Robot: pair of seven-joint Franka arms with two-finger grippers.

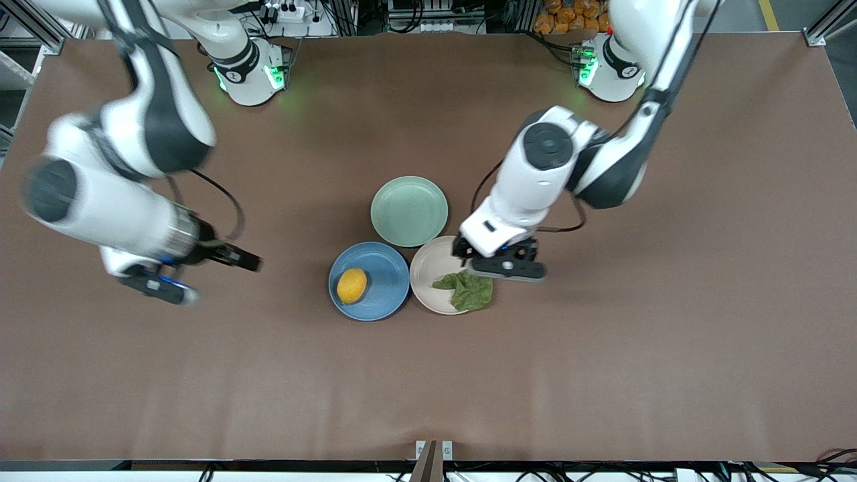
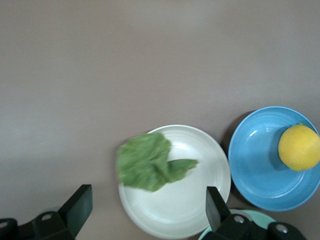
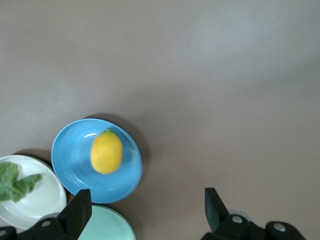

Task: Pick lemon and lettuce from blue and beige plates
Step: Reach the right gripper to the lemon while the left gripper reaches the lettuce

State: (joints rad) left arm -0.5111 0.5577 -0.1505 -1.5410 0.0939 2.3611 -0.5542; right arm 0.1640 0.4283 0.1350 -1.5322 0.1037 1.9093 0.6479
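The lemon lies on the blue plate. The lettuce lies on the beige plate beside it, hanging over the rim toward the left arm's end. My left gripper is open and empty, high over the beige plate's rim; in the left wrist view the plate shows between its fingers, with the lettuce, and the lemon outside them to the right. My right gripper is open and empty over bare table toward the right arm's end; its wrist view shows the lemon on the blue plate.
An empty mint-green plate touches both plates, farther from the front camera. The brown table is bare around the three plates.
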